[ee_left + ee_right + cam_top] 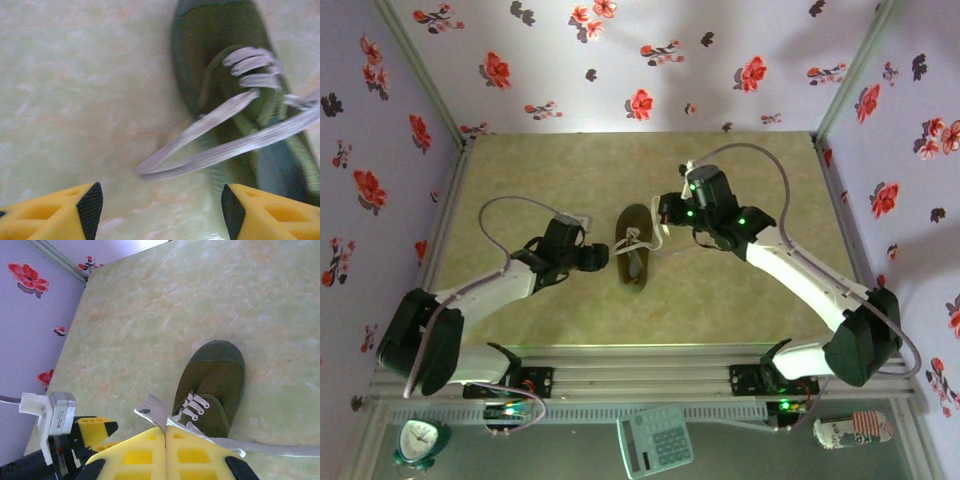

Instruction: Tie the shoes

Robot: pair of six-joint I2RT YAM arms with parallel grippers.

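The small olive-green shoe [635, 247] lies mid-table, toe toward the far wall, with its white laces loose. In the right wrist view, my right gripper [165, 430] is shut on a white lace [154, 410], whose end sticks up past the yellow fingers. It hovers high above the shoe [212, 382], and another strand [280, 450] trails off to the right. My left gripper [161, 210] stands open just left of the shoe [220, 55], low over the table. A lace loop [200, 150] lies ahead of its black pads [90, 207], with nothing between them.
Floral walls close in the table [570, 170] on three sides. On the near ledge behind the arm bases lie a calculator [655, 440], a small green clock [420, 440] and a can [855, 430]. Bare tabletop surrounds the shoe.
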